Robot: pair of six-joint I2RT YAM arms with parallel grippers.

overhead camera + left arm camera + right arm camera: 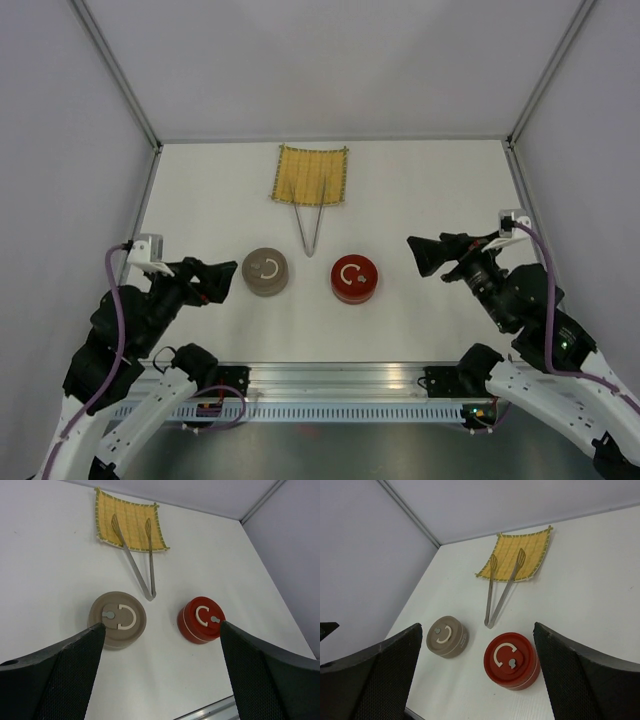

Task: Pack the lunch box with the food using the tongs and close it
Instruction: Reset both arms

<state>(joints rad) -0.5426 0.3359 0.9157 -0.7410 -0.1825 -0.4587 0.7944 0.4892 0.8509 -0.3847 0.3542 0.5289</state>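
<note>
The tongs (pixel 311 222) lie in a narrow V, their tips on a yellow woven mat (pixel 312 173) at the back and their joined end pointing toward me. Nearer sit two round lunch box tins with their lids on, a brown one (pixel 266 271) and a red one (pixel 354 278). No food is in view. My left gripper (pixel 227 282) hovers open just left of the brown tin. My right gripper (pixel 418 256) hovers open to the right of the red tin. The left wrist view shows the tongs (pixel 150 594) and both tins between the open fingers (pixel 75 665).
White walls enclose the table on three sides, with metal posts in the back corners. An aluminium rail (pixel 330 375) runs along the near edge between the arm bases. In the right wrist view the brown tin (pixel 446 636), red tin (pixel 511 660) and tongs (pixel 490 597) lie ahead.
</note>
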